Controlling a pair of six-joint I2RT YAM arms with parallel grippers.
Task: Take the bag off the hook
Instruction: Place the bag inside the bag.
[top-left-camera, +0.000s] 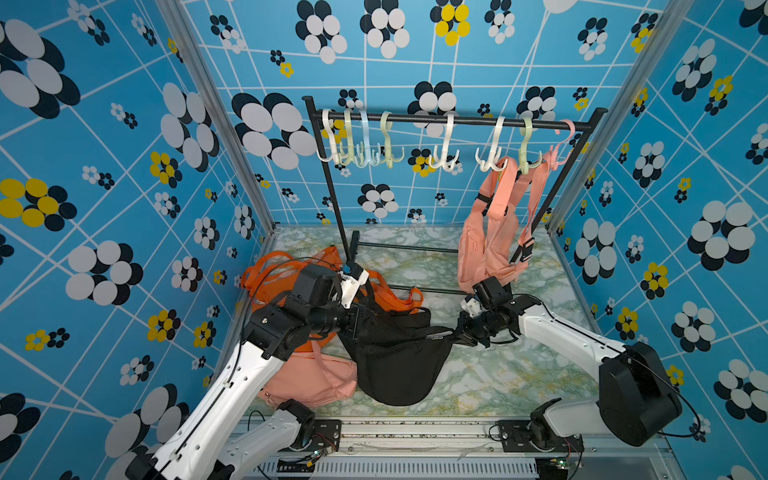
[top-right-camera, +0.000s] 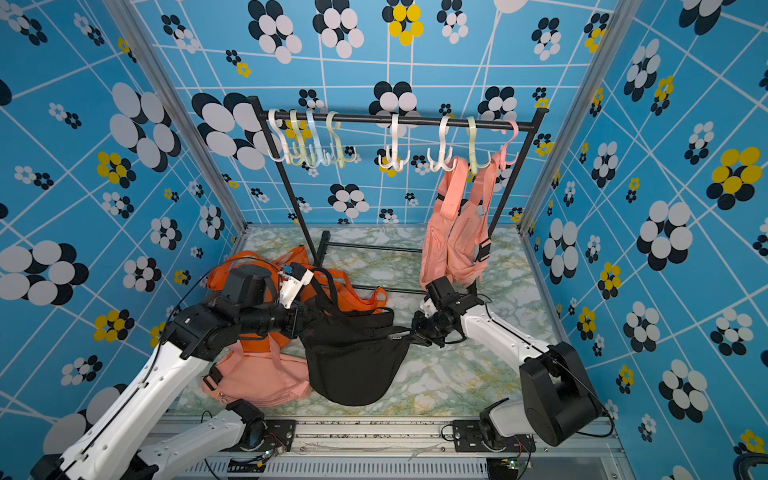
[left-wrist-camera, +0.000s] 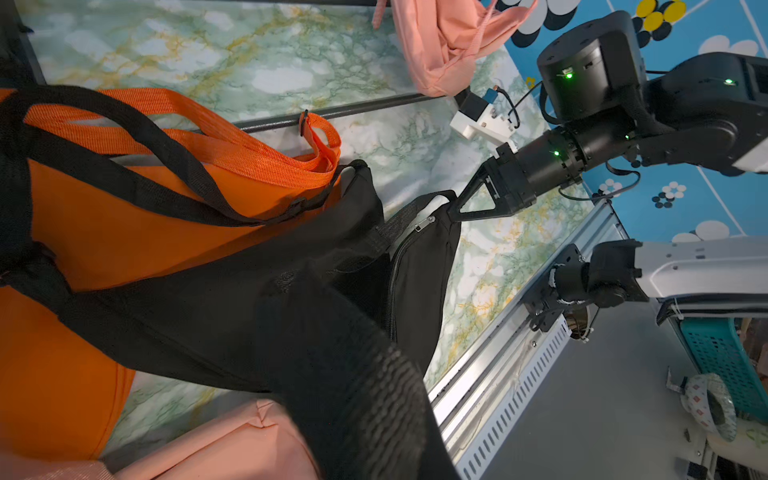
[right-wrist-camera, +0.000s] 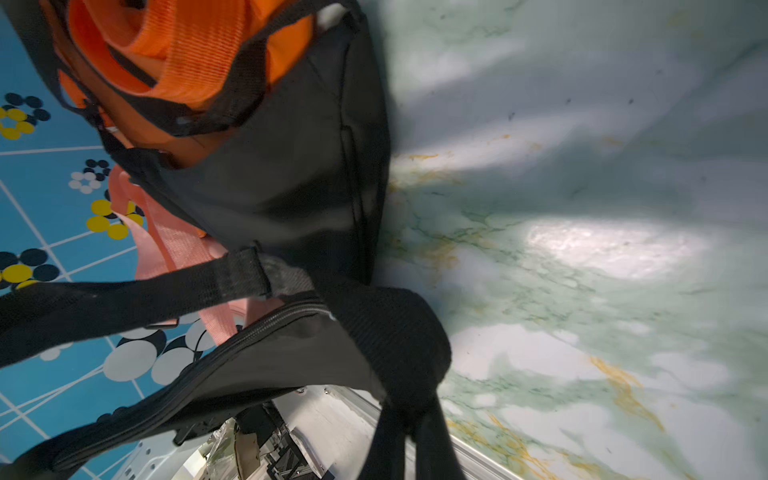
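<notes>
A black bag (top-left-camera: 399, 365) (top-right-camera: 353, 365) is off the hooks, stretched between my two grippers low over the marble table (top-left-camera: 498, 374). My left gripper (top-left-camera: 360, 321) (top-right-camera: 301, 322) is shut on its black webbing strap (left-wrist-camera: 374, 407), which hides the jaws in the left wrist view. My right gripper (top-left-camera: 456, 332) (top-right-camera: 413, 330) (left-wrist-camera: 455, 210) (right-wrist-camera: 409, 419) is shut on the bag's other end, by the zipper (left-wrist-camera: 424, 222). Two pink bags (top-left-camera: 490, 237) hang by their straps from a white hook (top-left-camera: 492, 160) and a pink hook (top-left-camera: 527, 156) at the right of the black rail (top-left-camera: 415, 119).
An orange bag (top-left-camera: 282, 270) and a pink bag (top-left-camera: 316, 382) lie on the table under my left arm. Several bare hooks (top-left-camera: 357, 153) hang along the rail's left and middle. The rack's base bars (top-left-camera: 415, 248) cross the table behind the black bag. A metal rail (top-left-camera: 415, 428) edges the front.
</notes>
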